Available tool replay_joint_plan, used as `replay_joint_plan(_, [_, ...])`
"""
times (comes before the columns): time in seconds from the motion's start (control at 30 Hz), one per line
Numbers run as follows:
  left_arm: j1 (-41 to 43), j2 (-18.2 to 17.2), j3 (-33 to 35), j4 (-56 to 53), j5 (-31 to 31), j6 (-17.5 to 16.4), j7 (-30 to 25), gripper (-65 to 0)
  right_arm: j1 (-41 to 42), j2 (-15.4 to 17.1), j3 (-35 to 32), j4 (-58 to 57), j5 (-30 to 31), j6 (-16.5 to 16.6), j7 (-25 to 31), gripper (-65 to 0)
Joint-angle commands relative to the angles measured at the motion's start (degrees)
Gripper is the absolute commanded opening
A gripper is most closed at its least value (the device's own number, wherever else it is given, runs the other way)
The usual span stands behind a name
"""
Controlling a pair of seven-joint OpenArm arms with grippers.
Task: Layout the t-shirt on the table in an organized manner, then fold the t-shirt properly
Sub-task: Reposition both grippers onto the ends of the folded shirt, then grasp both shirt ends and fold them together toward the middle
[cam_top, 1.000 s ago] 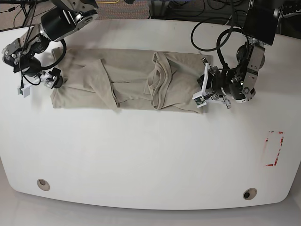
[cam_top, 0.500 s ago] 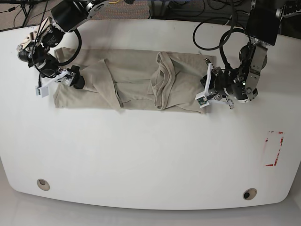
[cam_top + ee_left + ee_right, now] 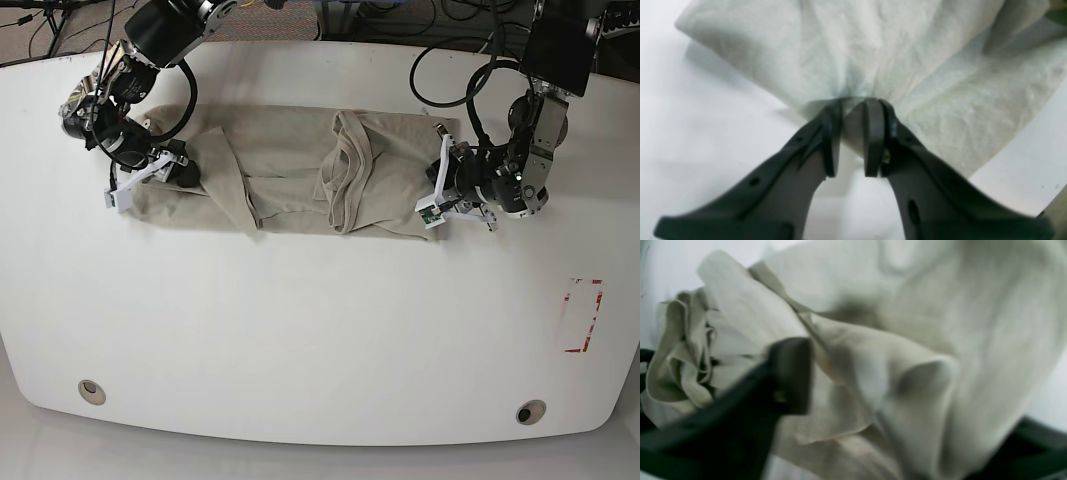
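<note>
The beige t-shirt [image 3: 290, 165] lies in a long folded band across the far half of the white table [image 3: 320, 330]. My right gripper [image 3: 185, 172], on the left of the base view, is closing on the shirt's left end, which is bunched. In the right wrist view the cloth [image 3: 900, 340] is gathered over one dark finger [image 3: 790, 373]; the other finger is mostly hidden. My left gripper [image 3: 440, 197] is at the shirt's right end. In the left wrist view its fingers [image 3: 870, 133] pinch the edge of the cloth [image 3: 907, 50] just above the table.
Two round grey grommet holes [image 3: 92, 391] [image 3: 531, 411] sit near the front edge. A red-tape rectangle [image 3: 583, 315] marks the right side. Black cables [image 3: 450, 70] loop over the table's back right.
My right gripper has moved to the right and begun to close on the shirt's left end. The left gripper has stayed almost in place at the right end.
</note>
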Motion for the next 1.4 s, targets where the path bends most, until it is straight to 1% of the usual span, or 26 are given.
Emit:
replay_joint_plan(0.0, [-0.5, -0.57, -0.24, 0.26, 0.79, 0.12, 0.85, -54.9, 0.63, 0.69, -0.06, 0.82, 0.3, 0.01, 0.11, -49.6])
replay_joint_plan(0.03, [-0.59, -0.57, -0.24, 0.26, 0.79, 0.12, 0.85, -54.9, 0.71, 1.13, -0.15, 0.91, 0.3, 0.01, 0.11, -55.2])
replay_joint_plan(0.1, [-0.68, -0.4, -0.24, 0.26, 0.79, 0.12, 0.85, -54.9, 0.89, 1.83, -0.15, 0.91, 0.3, 0.01, 0.11, -60.4])
replay_joint_plan(0.27, [-0.86, 0.13, 0.11, -0.44, 0.88, 0.12, 0.85, -54.9, 0.89, 3.06, -0.24, 2.23, 0.3, 0.01, 0.11, -60.6])
replay_joint_plan(0.33, [-1.38, 1.89, 0.11, -1.23, 0.88, 0.12, 0.85, -54.9, 0.71, 3.24, -0.68, 4.6, 0.3, 0.01, 0.11, -60.6])
replay_joint_plan(0.43, [-3.32, 4.26, 0.11, -3.6, 1.85, 0.12, 1.02, -54.9, 0.27, 3.15, -4.46, 9.35, 0.39, 0.01, 0.11, -60.6])
replay_joint_plan(0.5, [-4.11, 5.85, 0.2, -5.45, 4.14, 0.12, 1.02, -54.9, -0.78, 3.15, -7.1, 13.13, 0.39, 0.01, 0.11, -60.6])
replay_joint_plan(0.6, [-4.9, 9.27, 0.2, -8.09, 8.53, 0.12, 0.67, -54.9, -1.22, 2.88, -10.44, 17.87, 0.39, 0.01, 0.11, -60.6])
replay_joint_plan(0.77, [-6.92, 15.52, 0.2, -11.43, 17.59, 0.12, 0.58, -54.9, -1.48, 1.13, -17.21, 23.24, 0.48, 0.01, 0.11, -60.6])
replay_joint_plan(0.93, [-7.01, 19.65, 0.2, -11.87, 23.92, 0.12, -2.32, -54.9, -1.13, -1.34, -22.57, 25.43, 0.48, 0.01, 0.11, -60.6])
replay_joint_plan(1.07, [-7.19, 22.02, 0.2, -11.87, 26.46, 0.12, -2.76, -54.9, -0.96, -3.09, -25.56, 25.35, 0.39, 0.01, 0.37, -60.6])
replay_joint_plan(1.13, [-7.19, 23.16, 0.2, -11.87, 26.99, 0.12, -2.76, -54.9, -0.6, -4.15, -27.23, 25.35, 0.3, 0.01, 1.43, -60.6])
replay_joint_plan(1.23, [-7.19, 23.69, 0.2, -11.87, 27.08, 0.12, -2.76, -54.9, -0.6, -4.94, -29.78, 25.17, 0.22, 0.01, 3.36, -60.6])
replay_joint_plan(1.37, [-7.19, 23.78, 0.2, -11.87, 27.08, 0.12, -2.76, -54.9, -0.69, -5.12, -34.44, 25.0, 0.22, 0.01, 6.44, -60.6])
